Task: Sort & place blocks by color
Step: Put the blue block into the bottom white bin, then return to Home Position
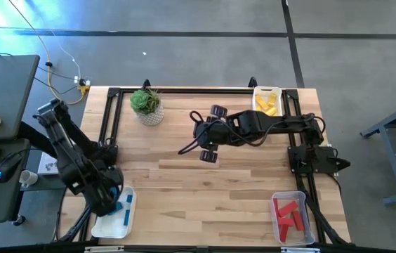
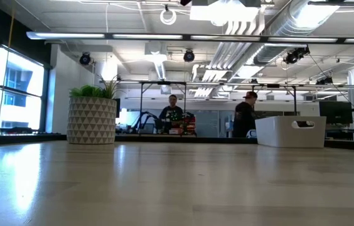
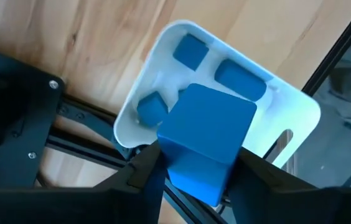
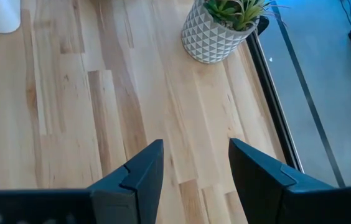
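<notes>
Blue block (image 3: 208,140) upright between claw fingers (image 3: 144,171)

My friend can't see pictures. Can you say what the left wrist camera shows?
A big blue block sits between the left gripper's two dark fingers, above a white plastic tray. Four smaller blue blocks lie in the tray, which rests on a light wooden table.

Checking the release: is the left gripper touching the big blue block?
Touching: the left wrist view shows the left gripper with both fingers against the big blue block.
</notes>
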